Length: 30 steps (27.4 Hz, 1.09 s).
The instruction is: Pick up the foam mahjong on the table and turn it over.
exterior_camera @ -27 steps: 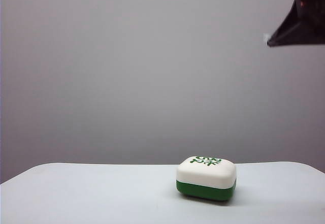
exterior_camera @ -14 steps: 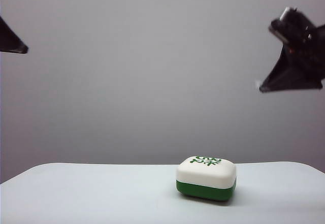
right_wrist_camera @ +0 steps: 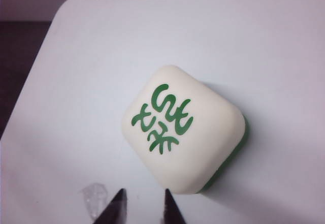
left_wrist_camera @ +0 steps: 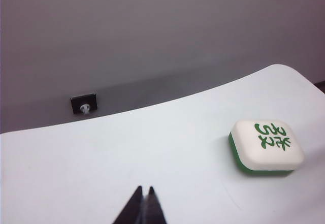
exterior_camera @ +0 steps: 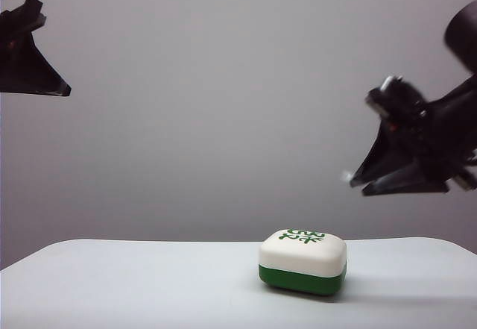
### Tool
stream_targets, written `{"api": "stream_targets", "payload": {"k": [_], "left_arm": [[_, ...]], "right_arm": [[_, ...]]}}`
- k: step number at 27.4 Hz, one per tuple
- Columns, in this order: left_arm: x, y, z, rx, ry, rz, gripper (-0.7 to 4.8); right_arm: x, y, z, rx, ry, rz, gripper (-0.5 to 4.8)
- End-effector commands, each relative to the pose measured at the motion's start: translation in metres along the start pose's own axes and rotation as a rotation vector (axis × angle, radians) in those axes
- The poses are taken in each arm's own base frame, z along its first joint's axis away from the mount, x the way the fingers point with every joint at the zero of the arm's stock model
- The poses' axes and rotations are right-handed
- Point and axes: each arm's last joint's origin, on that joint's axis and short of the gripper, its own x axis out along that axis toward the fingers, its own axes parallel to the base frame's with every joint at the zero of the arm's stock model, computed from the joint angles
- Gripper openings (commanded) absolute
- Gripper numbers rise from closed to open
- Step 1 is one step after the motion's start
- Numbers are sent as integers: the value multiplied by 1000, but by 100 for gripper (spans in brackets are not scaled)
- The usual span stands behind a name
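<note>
We saw the foam mahjong (exterior_camera: 303,260) on the table (exterior_camera: 134,284); our left gripper (left_wrist_camera: 142,203) pinched shut, empty; our right gripper (right_wrist_camera: 142,203) partly open, empty, above it.

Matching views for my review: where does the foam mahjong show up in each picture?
Exterior view: foam mahjong low, right of centre, on the table.
Left wrist view: at the right side, white face up.
Right wrist view: centre, filling much of the frame.
Shared landmark: its green character, uppermost in every view.

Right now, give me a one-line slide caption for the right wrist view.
Right gripper, slightly open, hovers beside the foam mahjong lying white face up on the table.
</note>
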Motion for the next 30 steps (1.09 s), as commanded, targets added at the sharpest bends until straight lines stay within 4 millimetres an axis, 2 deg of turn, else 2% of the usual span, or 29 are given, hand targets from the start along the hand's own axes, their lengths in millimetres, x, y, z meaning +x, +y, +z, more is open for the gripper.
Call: {"api": "stream_targets", "payload": {"k": [1, 2, 3, 6, 7, 9, 15, 21, 25, 28, 30], "left_arm": [[1, 0, 3, 10, -29, -12, -5], [1, 0, 3, 11, -31, -30, -1], [1, -1, 4, 14, -38, -57, 38], [1, -2, 5, 17, -45, -84, 187], [1, -2, 5, 19, -45, -103, 253], [1, -3, 5, 21, -45, -135, 329], [1, -5, 5, 48, -49, -183, 341], [1, -5, 5, 48, -49, -192, 340], [1, -5, 4, 47, -48, -189, 340], [1, -5, 5, 44, -48, -182, 340], [1, -5, 4, 43, -47, -182, 340]], "right_arm": [[13, -1, 3, 11, 23, 9, 144], [20, -5, 5, 38, 41, 3, 194], [26, -7, 8, 48, 56, -5, 208], [35, -12, 13, 68, 83, -41, 214], [38, -13, 15, 73, 92, -44, 214], [46, -16, 19, 82, 112, -53, 214], [59, -25, 15, 125, 183, -86, 264], [70, -29, 6, 143, 218, -75, 267], [75, -24, 9, 144, 199, -56, 266], [83, -16, 14, 132, 194, -40, 250], [86, -14, 15, 130, 193, -37, 194]]}}
